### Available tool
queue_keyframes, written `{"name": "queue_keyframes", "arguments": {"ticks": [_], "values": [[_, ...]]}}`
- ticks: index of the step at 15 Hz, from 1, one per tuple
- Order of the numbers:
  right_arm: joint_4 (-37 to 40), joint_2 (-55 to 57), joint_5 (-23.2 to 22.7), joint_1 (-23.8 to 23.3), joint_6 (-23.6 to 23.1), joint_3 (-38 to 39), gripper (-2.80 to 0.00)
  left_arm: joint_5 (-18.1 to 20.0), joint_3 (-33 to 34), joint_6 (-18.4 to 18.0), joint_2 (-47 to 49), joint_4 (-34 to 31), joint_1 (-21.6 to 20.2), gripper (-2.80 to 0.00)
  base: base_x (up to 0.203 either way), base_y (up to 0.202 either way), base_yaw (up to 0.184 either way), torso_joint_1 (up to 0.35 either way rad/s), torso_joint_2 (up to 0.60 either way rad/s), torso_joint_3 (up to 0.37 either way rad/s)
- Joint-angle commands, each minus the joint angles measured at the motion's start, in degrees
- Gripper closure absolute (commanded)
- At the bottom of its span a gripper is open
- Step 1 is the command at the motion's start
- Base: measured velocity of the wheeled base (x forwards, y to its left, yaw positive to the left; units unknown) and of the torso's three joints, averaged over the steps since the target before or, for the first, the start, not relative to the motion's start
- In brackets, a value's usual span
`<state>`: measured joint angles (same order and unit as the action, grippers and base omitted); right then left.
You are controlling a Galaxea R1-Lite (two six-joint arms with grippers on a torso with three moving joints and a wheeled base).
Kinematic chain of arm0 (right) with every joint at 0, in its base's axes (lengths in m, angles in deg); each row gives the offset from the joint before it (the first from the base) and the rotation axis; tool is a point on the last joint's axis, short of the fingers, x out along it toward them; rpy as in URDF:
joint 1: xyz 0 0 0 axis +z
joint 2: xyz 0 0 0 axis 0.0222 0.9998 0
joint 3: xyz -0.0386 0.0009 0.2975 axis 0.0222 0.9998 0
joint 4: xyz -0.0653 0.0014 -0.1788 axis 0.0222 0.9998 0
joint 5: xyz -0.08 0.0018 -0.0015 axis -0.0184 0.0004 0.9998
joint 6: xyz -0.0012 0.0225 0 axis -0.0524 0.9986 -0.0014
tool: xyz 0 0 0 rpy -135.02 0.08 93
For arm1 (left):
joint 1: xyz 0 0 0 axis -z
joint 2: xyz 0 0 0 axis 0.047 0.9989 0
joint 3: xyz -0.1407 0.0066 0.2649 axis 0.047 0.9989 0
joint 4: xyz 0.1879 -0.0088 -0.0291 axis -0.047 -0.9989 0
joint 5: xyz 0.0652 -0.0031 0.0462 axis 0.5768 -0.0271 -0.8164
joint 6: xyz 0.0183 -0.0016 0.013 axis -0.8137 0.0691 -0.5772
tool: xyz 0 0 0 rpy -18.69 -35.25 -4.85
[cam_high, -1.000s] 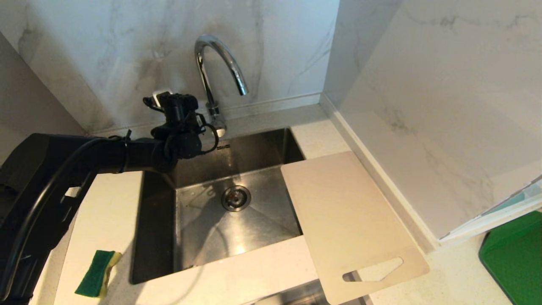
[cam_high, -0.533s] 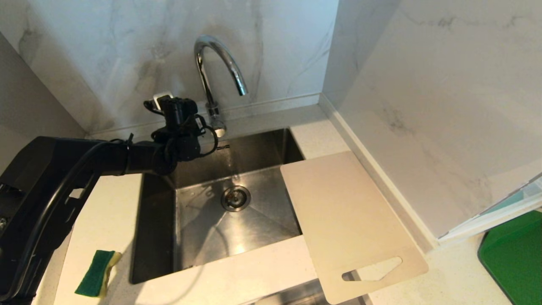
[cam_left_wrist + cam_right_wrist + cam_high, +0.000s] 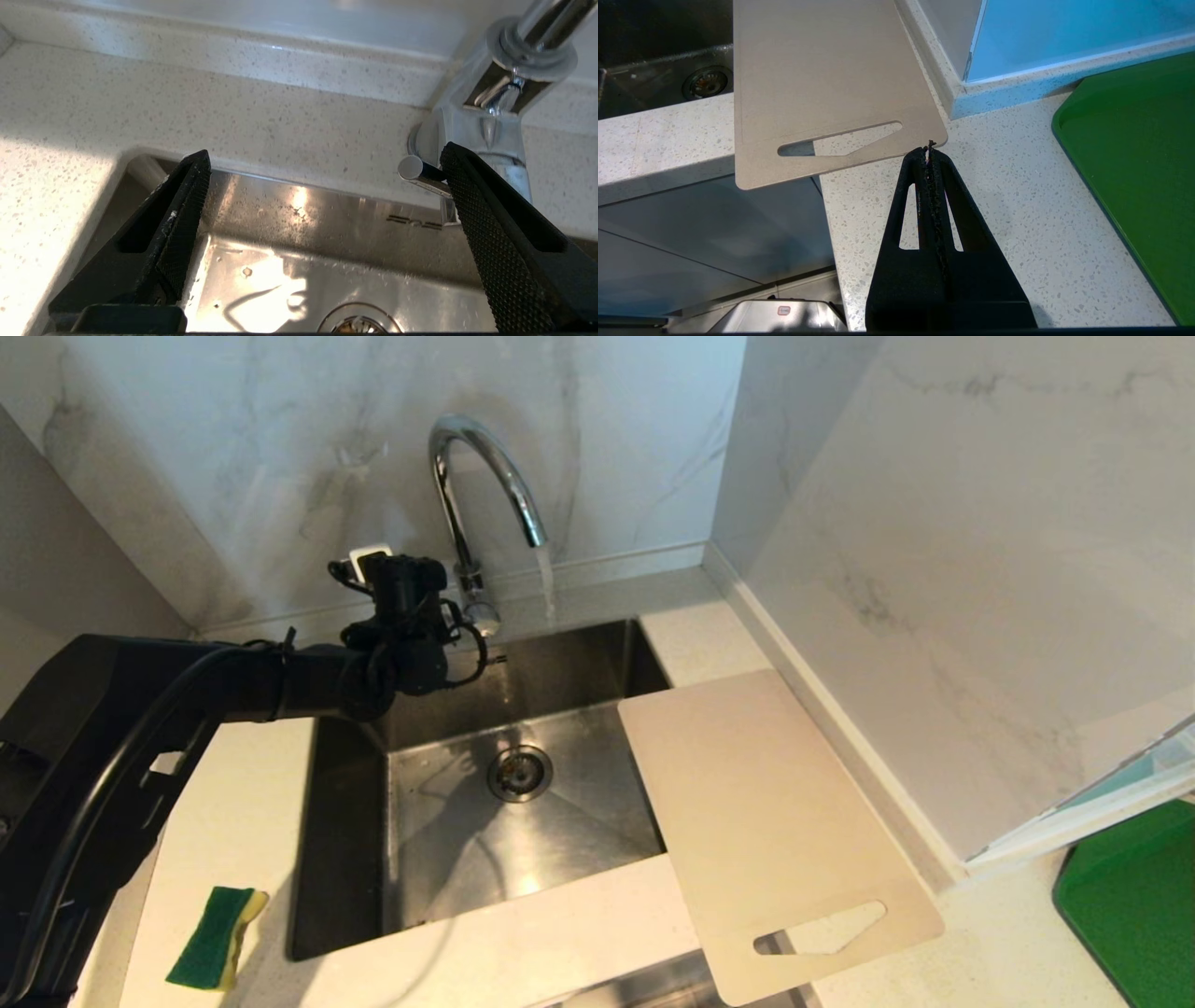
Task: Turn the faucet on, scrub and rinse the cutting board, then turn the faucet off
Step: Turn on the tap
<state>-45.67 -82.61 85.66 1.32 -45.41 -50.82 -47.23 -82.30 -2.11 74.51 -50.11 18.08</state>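
The chrome faucet (image 3: pixel 467 495) stands behind the sink, and a thin stream of water (image 3: pixel 546 583) falls from its spout. My left gripper (image 3: pixel 324 154) is open wide at the faucet's base, low over the sink's back rim. One finger (image 3: pixel 472 196) rests against the thin side lever (image 3: pixel 413 169). The off-white cutting board (image 3: pixel 766 831) lies flat over the sink's right edge, with its handle cutout (image 3: pixel 840 140) toward the counter's front. My right gripper (image 3: pixel 928 149) is shut on nothing, just off the board's near corner, outside the head view.
A green and yellow sponge (image 3: pixel 213 936) lies on the counter to the left of the steel sink (image 3: pixel 448 859), whose drain (image 3: pixel 520 772) is uncovered. A green mat (image 3: pixel 1134 896) sits at the far right. Marble walls close the back and the right.
Water has started running from the spout. My left gripper has edged right and down against the lever. The cutting board and sponge lie where they were.
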Motion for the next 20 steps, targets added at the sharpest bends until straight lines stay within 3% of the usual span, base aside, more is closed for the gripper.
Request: {"name": "queue_keyframes", "arguments": {"ticks": [1, 7, 20], "values": [[0.06, 0.0, -0.02, 0.04, 0.08, 0.0, 0.0, -0.33, 0.48, 0.93, -0.16, -0.94, 0.06, -2.8, 0.0, 0.0, 0.0, 0.0, 0.0, 0.0], [0.02, 0.0, -0.02, 0.04, -0.01, 0.0, 0.0, 0.13, 0.79, 9.37, -1.24, -9.56, 0.15, -2.8, 0.0, 0.0, 0.0, 0.0, 0.0, 0.0], [0.02, 0.0, -0.02, 0.04, 0.02, 0.0, 0.0, 2.22, 0.52, 9.68, -7.54, -8.16, 2.18, -2.8, 0.0, 0.0, 0.0, 0.0, 0.0, 0.0]]}}
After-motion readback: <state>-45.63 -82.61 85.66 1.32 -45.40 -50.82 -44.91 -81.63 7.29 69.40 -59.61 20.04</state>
